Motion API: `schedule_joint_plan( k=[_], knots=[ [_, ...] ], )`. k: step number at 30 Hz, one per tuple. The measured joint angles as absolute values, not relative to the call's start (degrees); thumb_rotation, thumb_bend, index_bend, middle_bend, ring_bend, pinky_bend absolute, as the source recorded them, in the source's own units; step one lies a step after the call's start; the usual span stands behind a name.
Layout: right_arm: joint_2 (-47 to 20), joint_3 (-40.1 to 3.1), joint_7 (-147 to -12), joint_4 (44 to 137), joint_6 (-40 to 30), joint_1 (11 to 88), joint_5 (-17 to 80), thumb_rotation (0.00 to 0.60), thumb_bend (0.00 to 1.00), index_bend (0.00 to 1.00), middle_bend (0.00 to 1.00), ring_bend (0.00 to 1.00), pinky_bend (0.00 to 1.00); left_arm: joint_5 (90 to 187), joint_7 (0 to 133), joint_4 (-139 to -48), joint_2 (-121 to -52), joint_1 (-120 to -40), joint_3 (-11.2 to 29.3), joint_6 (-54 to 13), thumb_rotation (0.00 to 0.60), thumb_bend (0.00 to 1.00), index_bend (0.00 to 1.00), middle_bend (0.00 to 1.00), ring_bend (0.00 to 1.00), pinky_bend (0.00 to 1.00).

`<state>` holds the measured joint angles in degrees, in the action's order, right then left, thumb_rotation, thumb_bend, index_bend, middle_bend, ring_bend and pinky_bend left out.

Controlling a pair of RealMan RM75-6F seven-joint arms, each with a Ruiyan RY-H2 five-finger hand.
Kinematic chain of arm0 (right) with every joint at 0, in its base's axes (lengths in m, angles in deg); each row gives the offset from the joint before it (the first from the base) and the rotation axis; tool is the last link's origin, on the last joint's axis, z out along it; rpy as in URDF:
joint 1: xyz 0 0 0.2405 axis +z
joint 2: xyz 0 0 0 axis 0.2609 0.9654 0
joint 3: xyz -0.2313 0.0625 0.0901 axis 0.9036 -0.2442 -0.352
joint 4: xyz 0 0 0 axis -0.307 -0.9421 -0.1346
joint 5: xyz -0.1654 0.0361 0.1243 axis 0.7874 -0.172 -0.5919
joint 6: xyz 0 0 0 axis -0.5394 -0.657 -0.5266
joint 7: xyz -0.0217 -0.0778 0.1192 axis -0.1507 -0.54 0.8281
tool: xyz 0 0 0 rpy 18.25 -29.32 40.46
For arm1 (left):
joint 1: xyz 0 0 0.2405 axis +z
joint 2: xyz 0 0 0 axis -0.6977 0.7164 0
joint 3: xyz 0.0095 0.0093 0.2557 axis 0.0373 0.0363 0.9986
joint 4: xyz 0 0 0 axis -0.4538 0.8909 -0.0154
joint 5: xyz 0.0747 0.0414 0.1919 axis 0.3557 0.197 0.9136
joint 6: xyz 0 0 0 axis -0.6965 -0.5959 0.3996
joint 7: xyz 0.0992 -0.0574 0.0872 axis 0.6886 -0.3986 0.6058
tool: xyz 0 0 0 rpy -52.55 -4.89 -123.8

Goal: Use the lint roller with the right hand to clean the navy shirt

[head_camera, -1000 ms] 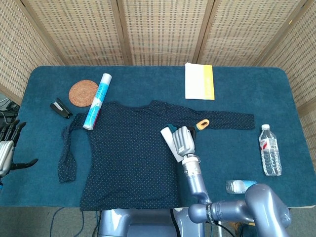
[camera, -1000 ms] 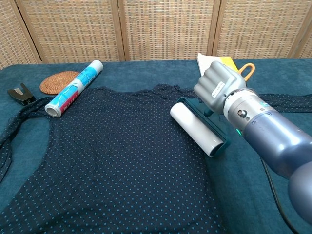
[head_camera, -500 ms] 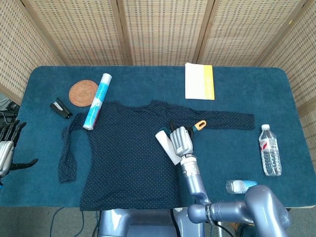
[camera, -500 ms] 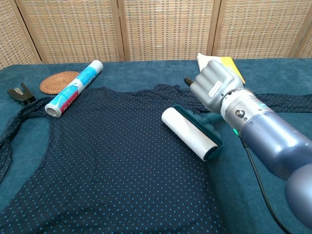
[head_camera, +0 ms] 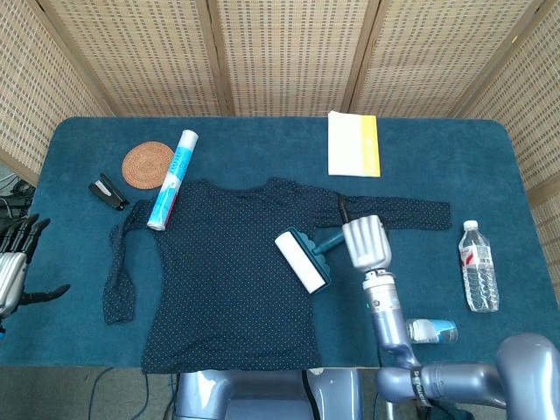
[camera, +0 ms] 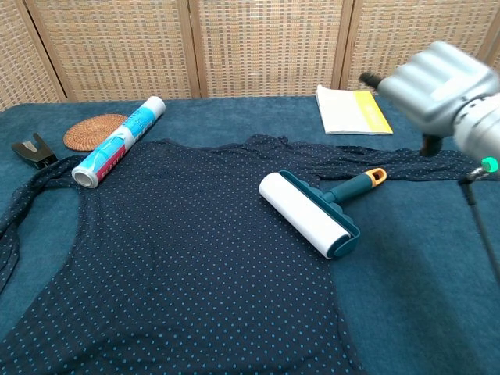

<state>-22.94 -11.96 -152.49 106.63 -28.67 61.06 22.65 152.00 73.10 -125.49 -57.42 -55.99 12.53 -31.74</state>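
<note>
The navy dotted shirt [head_camera: 219,262] [camera: 172,250] lies spread flat on the blue table. On its right side rests the lint roller [head_camera: 299,259] [camera: 303,214], a white roll in a teal frame whose orange-tipped handle points right over the sleeve. My right hand [head_camera: 366,242] [camera: 437,82] hovers to the right of the handle, off the roller, with nothing in it and its fingers apart. At the far left edge, off the table, my left hand [head_camera: 13,262] hangs with spread fingers and holds nothing.
A blue-and-white tube [head_camera: 173,166] [camera: 117,142] lies at the shirt's left shoulder, beside a woven coaster [head_camera: 147,164] and a black stapler [head_camera: 108,191]. A white-and-yellow booklet [head_camera: 353,144] sits at the back. A water bottle [head_camera: 478,265] lies right; a smaller bottle [head_camera: 430,331] lies near the front edge.
My right hand has let go of the lint roller and moved up and to the right. The roller now lies free on the shirt. The left hand has not moved.
</note>
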Motion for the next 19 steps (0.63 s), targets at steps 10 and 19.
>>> schedule_joint_plan(
  k=[10,19],
  knots=[
    [-8.55,-5.11,-110.64,108.03,-30.95,48.30,38.07,0.600,0.00,0.00,0.00,0.00,0.00,158.96,70.80,-125.07,-57.60,-53.43,14.25,-37.10,0.600,0.00,0.00,0.00,0.00,0.00],
    [-2.61,-0.30,-94.65,100.85,-36.04,33.71,48.95,0.600,0.00,0.00,0.00,0.00,0.00,161.40,68.48,-123.89,-57.67,-52.09,14.99,-39.00,0.600,0.00,0.00,0.00,0.00,0.00]
  ],
)
